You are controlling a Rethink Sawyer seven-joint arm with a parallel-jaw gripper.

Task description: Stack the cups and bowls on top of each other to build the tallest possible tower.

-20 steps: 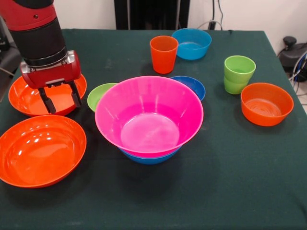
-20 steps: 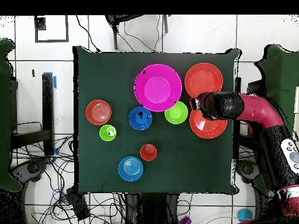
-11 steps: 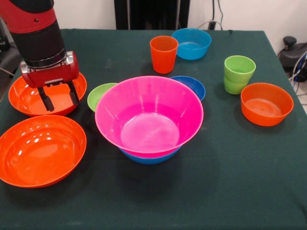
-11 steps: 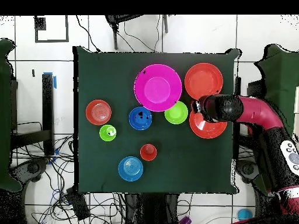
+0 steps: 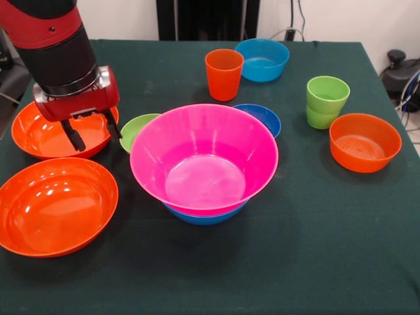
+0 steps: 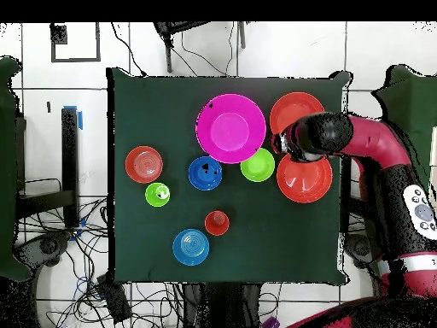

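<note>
On the green tablecloth, the released claw hangs above an unlabelled orange bowl.

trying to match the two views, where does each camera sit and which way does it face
Front view: sits across the table, looking at the pink bowl and the arm's open gripper over a large orange bowl.
Overhead view: sits above, looking straight down; the arm enters from the right.
Both show the pink bowl, orange cup and gripper.
</note>
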